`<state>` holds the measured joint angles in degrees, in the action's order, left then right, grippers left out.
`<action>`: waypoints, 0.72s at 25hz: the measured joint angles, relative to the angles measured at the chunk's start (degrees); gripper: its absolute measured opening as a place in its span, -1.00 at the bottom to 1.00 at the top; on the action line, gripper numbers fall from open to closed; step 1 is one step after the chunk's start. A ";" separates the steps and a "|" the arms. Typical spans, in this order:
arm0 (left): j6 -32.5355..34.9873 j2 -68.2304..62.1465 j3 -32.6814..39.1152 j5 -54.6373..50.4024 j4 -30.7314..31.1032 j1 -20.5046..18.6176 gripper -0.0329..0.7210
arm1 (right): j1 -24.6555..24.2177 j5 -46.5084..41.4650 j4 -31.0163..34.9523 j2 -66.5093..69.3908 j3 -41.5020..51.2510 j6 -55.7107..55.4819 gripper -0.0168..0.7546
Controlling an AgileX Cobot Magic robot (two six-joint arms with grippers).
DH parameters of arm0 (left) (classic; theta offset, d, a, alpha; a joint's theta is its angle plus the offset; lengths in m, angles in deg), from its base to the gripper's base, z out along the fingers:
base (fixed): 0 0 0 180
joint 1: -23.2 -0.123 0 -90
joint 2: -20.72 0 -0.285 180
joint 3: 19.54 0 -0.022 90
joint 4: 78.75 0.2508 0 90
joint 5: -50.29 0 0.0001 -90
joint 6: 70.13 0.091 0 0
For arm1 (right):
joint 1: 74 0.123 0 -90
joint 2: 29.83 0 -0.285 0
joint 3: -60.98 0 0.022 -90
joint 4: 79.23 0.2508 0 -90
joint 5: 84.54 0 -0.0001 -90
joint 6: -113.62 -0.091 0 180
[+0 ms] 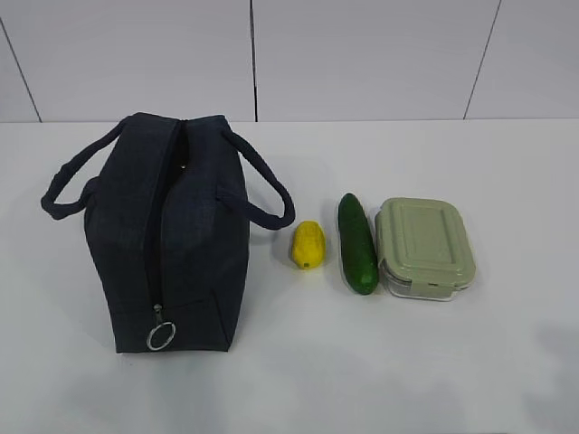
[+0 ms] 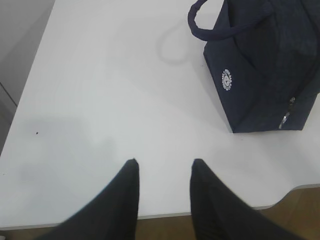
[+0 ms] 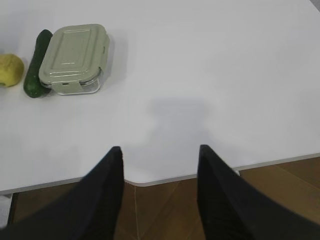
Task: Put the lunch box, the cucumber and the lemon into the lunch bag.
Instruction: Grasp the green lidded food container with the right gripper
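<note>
Lunch bag (image 1: 172, 235): left, unzipped. Lemon (image 1: 308, 244), cucumber (image 1: 358, 242), lunch box (image 1: 423, 246): in a row right of it, none packed. Left gripper (image 2: 162, 167), right gripper (image 3: 160, 152): fingers apart, empty, near edge.

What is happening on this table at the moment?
Nothing is being handled yet. The lunch bag stands unzipped on the left; the lemon, the cucumber and the lunch box lie in a row to its right. The left hand and the right hand are open and empty near the table's edge.
</note>
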<state>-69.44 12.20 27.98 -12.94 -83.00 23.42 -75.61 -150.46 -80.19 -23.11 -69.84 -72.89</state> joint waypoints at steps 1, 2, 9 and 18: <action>0.00 0.00 0.00 0.00 0.00 0.00 -0.26 | 0.00 0.00 0.23 0.00 0.00 0.00 -0.02; 0.00 0.00 0.00 0.00 0.00 0.00 -0.26 | 0.00 0.00 0.46 0.00 0.00 0.00 -0.02; 0.00 0.00 0.00 0.00 0.00 0.00 -0.26 | 0.00 0.23 0.95 0.13 -0.50 0.00 -0.02; 0.00 0.00 0.00 0.00 0.00 0.00 -0.26 | 0.00 0.33 0.95 14.99 -4.84 0.00 -0.02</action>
<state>-69.44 12.20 27.98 -12.94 -83.00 23.42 -75.61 -150.13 -79.23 -8.12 -74.68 -72.89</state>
